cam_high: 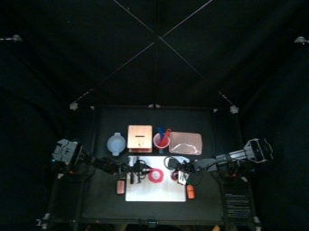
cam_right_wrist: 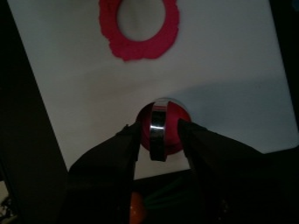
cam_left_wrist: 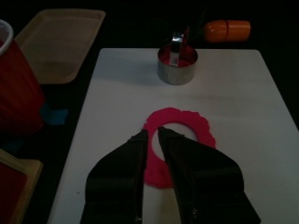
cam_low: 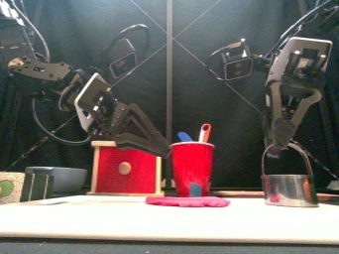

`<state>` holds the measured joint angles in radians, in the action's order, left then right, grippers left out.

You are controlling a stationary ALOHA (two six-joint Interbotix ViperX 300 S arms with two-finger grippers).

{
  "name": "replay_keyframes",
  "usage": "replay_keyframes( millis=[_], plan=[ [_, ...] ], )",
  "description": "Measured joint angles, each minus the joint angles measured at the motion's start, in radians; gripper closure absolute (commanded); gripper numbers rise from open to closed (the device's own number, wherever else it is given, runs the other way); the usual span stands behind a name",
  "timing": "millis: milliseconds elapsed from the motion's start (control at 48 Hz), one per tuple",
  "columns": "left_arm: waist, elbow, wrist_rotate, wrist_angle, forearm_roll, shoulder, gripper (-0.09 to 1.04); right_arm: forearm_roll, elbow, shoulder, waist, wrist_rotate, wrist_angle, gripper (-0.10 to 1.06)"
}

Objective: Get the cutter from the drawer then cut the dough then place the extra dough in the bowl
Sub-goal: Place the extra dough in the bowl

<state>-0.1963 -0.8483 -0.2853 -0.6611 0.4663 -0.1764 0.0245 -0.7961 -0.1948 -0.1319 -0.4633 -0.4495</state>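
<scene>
A ring of pink dough (cam_left_wrist: 187,131) lies flat on the white cutting board (cam_left_wrist: 239,105); the front view shows the dough (cam_low: 187,201) as a thin slab. The round metal cutter (cam_low: 290,189) stands on the board's right part, apart from the ring. My right gripper (cam_low: 284,151) is open around its wire handle. From the right wrist, red dough (cam_right_wrist: 173,133) shows inside the cutter (cam_right_wrist: 153,131). My left gripper (cam_left_wrist: 159,138) hovers over the ring's near side, jaws nearly together, nothing held. The blue-grey bowl (cam_low: 56,181) sits at the back left.
The wooden box with the red drawer front (cam_low: 126,169) stands behind the board. Beside it is the red cup (cam_low: 192,167) with two toy knives. A pink tray (cam_left_wrist: 59,39) lies at the back right. An orange toy (cam_left_wrist: 228,29) sits just off the board past the cutter.
</scene>
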Motion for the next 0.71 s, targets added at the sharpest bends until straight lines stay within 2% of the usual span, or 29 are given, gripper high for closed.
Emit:
replay_keyframes(
  millis=[271,417,708],
  plan=[
    [0.005,0.017,0.002,0.000,0.003,0.000,0.32,0.023,0.000,-0.017,0.002,0.005,0.003,0.12],
    [0.005,0.026,-0.005,0.002,0.003,0.000,0.32,0.080,0.002,-0.060,0.003,0.002,0.028,0.12],
    [0.014,0.052,-0.002,0.028,0.038,0.000,0.32,0.206,-0.054,-0.169,0.014,-0.002,0.176,0.12]
  ],
)
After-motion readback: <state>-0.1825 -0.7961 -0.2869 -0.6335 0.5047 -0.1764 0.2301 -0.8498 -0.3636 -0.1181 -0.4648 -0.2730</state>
